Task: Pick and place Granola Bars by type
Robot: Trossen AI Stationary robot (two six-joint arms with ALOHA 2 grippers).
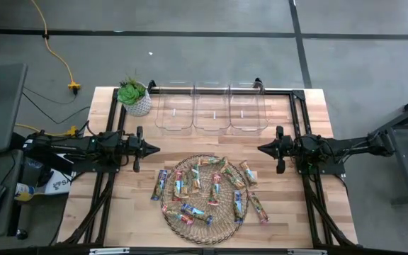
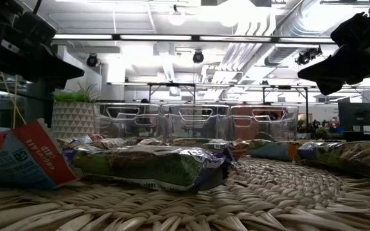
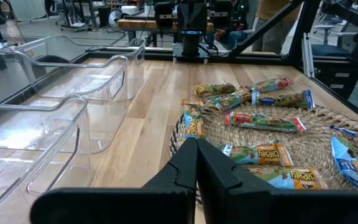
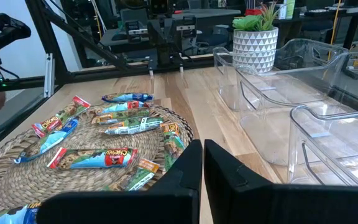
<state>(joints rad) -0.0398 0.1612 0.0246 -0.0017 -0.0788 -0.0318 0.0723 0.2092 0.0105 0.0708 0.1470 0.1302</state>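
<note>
Your pale wooden counter [image 1: 289,205] holds a round woven wicker mat [image 1: 207,228] — the shiny little Granola Bars [image 1: 205,188] lie scattered on it and just off its edges. Three clear plastic bins [image 1: 211,113] sit behind. Left tool [image 1: 156,149] and right tool [image 1: 261,149] hover apart, each pinched tight on nothing.

Place: an open lab or workshop floor, office-like. My bench is a wooden table [image 1: 147,212] bolted inside a black metal frame [image 1: 296,106], standing on grey concrete floor [image 1: 190,64] crossed by dark lines. At ten o'clock, a yellow cable [image 1: 55,49] trails off. Overhead: exposed ducts [image 2: 313,19], strip lights [image 2: 191,37], ceiling cameras [image 2: 198,56]. Beyond: more workbenches [image 3: 148,23], a monitor [image 2: 357,115], a potted plant [image 1: 134,95] at eleven o'clock.
</note>
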